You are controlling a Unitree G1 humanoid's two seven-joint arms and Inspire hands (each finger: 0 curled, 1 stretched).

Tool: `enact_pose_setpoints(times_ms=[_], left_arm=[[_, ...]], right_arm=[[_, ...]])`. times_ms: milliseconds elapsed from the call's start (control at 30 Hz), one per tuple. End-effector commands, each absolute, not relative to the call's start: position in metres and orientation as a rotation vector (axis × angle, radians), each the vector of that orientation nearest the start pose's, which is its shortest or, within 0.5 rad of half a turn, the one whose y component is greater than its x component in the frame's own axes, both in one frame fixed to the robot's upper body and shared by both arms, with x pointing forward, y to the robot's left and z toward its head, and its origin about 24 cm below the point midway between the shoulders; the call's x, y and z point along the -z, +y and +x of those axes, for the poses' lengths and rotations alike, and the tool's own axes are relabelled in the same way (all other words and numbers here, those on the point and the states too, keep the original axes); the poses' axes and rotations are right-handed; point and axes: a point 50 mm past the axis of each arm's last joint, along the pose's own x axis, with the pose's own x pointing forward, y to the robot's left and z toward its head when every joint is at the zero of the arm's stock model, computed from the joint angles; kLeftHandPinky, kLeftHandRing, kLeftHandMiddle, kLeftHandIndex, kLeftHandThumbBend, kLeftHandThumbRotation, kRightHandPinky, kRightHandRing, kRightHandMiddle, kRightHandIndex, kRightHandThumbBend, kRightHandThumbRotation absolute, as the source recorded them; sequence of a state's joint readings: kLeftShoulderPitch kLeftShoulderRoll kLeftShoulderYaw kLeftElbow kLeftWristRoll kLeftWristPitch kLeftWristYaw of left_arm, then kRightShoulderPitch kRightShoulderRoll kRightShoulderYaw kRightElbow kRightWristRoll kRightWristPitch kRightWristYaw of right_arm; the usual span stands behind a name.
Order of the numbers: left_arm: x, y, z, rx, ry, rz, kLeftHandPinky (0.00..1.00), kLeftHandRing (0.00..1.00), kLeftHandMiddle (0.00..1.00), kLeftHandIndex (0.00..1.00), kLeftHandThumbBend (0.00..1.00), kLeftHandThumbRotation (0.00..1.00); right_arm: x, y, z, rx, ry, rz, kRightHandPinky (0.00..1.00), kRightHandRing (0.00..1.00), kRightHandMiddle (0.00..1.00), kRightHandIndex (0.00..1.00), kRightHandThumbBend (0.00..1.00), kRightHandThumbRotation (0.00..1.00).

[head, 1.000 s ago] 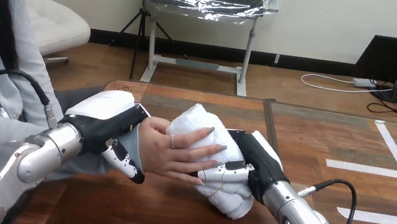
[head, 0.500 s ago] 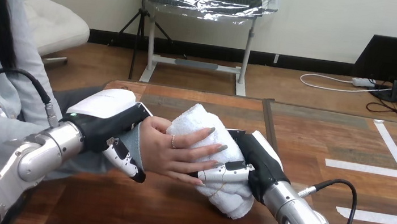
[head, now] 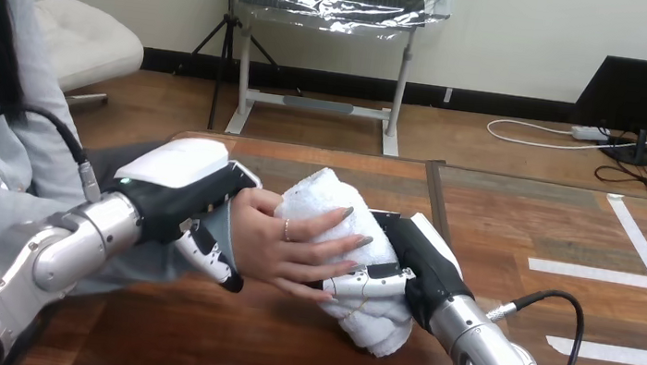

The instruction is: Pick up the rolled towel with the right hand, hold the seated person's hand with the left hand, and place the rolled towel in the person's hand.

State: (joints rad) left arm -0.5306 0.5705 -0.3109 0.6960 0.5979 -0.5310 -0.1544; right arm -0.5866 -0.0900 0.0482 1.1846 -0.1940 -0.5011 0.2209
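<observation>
The left hand (head: 178, 185) curls its fingers round the wrist (head: 223, 224) just left of the person's hand (head: 288, 251), which lies on the slanting rolled towel (head: 322, 203), and just right of that hand the right hand (head: 409, 254) is wrapped round the towel.

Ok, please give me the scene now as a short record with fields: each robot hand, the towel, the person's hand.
left hand: fingers curled round the person's wrist
right hand: fingers curled round the towel
towel: white, rolled, lying slanted between the two hands
person's hand: palm down on the towel, fingers spread over it
table: wooden; whether the towel's lower end touches it cannot be told
</observation>
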Motion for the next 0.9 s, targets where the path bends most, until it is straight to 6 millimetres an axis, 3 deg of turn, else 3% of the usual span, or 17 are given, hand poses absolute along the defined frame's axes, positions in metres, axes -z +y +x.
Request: enact_pose_setpoints(times_ms=[0,867], left_arm=[[-0.125,0.165,0.349,0.539,-0.425,1.256,0.52,0.59,0.64,0.67,0.85,0.18],[-0.116,0.181,0.344,0.505,-0.357,1.266,0.71,0.80,0.84,0.90,0.99,0.50]], right_arm=[[-0.017,-0.089,0.335,-0.551,0.004,-0.357,0.55,0.62,0.64,0.65,0.93,0.10],[-0.014,-0.098,0.336,-0.535,0.032,-0.401,0.75,0.85,0.86,0.91,1.00,0.51]])
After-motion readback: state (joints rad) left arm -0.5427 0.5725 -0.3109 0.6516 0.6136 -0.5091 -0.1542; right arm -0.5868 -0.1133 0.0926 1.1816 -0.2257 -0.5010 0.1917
